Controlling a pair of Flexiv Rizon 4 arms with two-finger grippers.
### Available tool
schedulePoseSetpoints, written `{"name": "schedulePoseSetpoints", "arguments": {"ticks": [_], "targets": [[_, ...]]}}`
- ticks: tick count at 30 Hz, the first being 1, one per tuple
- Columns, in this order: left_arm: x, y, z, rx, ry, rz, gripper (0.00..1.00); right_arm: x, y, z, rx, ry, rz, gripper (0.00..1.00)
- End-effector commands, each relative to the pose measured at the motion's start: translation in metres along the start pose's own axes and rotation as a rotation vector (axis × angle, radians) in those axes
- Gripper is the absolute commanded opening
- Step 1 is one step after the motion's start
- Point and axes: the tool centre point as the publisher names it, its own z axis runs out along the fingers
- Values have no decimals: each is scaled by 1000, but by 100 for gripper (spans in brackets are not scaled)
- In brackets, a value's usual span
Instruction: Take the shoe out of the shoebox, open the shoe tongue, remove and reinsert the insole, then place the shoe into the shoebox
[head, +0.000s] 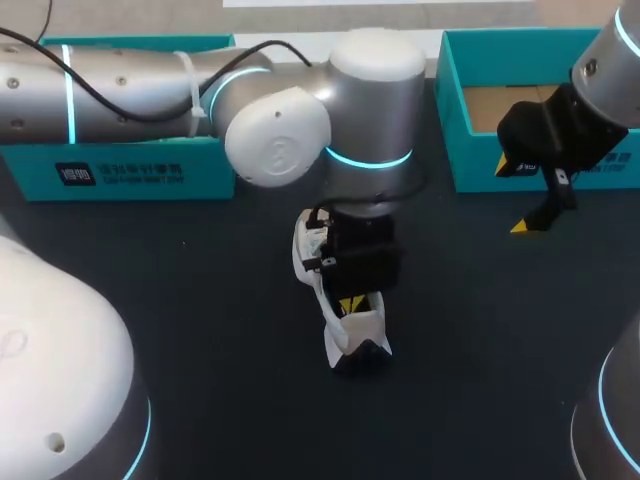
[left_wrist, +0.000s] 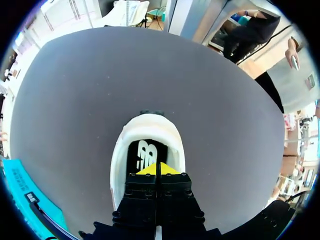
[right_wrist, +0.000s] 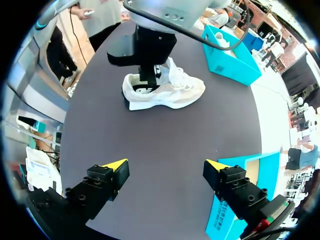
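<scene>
A white shoe stands on the dark table, toe towards the back. My left gripper points straight down into its heel opening. In the left wrist view the left gripper is shut, its yellow tips pressed together just over the black insole inside the shoe; nothing shows between the fingers. My right gripper hangs open in front of the right teal shoebox, holding nothing. From the right wrist, the shoe lies well ahead of the open right gripper, with the left gripper in its heel.
A second teal box sits at the back left, mostly under my left arm; beyond the shoe this box holds white paper. The right box's wall is close beside my right finger. Bare table lies between shoe and right gripper.
</scene>
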Motion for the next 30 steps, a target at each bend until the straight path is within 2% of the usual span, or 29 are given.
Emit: {"name": "schedulePoseSetpoints", "arguments": {"ticks": [1, 10, 18, 26, 30], "targets": [[8, 1, -20, -94, 14, -3, 0, 0, 0, 1, 1, -1, 0, 100], [18, 15, -28, -269, 60, -34, 0, 0, 0, 1, 1, -1, 0, 100], [17, 37, -13, -380, -10, -94, 0, 0, 0, 1, 1, -1, 0, 100], [15, 48, -10, -417, -79, -61, 0, 0, 0, 1, 1, -1, 0, 100], [15, 51, -12, -398, -107, -55, 0, 0, 0, 1, 1, -1, 0, 100]]}}
